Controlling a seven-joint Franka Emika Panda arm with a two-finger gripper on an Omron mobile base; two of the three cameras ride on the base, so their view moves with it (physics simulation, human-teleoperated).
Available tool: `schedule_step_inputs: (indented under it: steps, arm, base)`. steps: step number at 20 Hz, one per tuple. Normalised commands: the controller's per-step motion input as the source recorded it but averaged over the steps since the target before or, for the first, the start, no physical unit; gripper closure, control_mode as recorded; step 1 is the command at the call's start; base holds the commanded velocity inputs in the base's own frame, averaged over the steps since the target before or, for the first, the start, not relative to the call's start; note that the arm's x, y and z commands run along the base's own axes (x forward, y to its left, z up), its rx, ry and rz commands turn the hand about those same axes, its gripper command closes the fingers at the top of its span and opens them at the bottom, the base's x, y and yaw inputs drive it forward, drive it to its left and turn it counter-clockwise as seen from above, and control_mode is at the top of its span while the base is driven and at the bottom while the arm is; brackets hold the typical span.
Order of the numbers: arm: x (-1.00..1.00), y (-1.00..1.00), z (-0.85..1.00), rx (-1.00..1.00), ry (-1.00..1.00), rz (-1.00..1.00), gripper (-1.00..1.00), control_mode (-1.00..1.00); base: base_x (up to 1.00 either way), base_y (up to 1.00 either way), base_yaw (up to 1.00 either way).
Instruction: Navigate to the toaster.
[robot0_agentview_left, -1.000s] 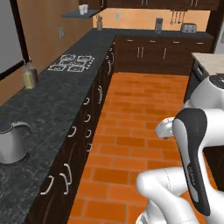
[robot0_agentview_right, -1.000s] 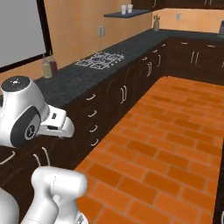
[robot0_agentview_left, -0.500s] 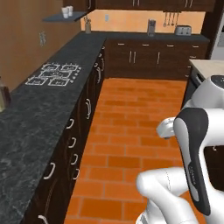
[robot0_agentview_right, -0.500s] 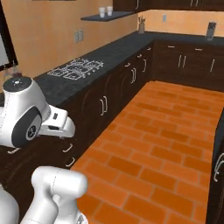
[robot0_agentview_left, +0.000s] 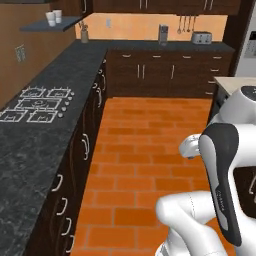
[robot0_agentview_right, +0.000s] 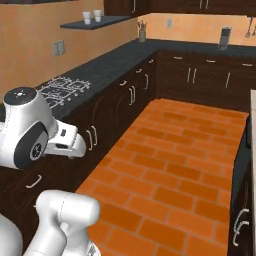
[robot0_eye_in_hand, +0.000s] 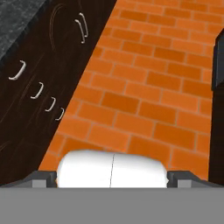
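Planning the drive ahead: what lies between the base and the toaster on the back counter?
In the left base view, bare orange brick floor runs ahead to the dark cabinets under the back counter, where the toaster stands. Nothing lies on that stretch.

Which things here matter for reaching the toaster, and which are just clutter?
Job:
- toaster, on the far counter
- brick floor leading to it

Lying about:
- gas hob
- two cups on the wall shelf
- utensil jar
- tall grey-and-black appliance
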Motion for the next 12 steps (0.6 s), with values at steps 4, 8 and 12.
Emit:
schedule_step_inputs:
  steps: [4,8,12]
  arm:
    - [0.00,0.00,0.00,0.00,0.00,0.00,-1.00,1.00]
    - [0.00,0.00,0.00,0.00,0.00,0.00,-1.00,1.00]
    - [0.00,0.00,0.00,0.00,0.00,0.00,-1.00,1.00]
  base:
    - [1.00,-0.06,-0.12]
    - [1.00,-0.03,-0.11]
    - [1.00,0.00,-0.09]
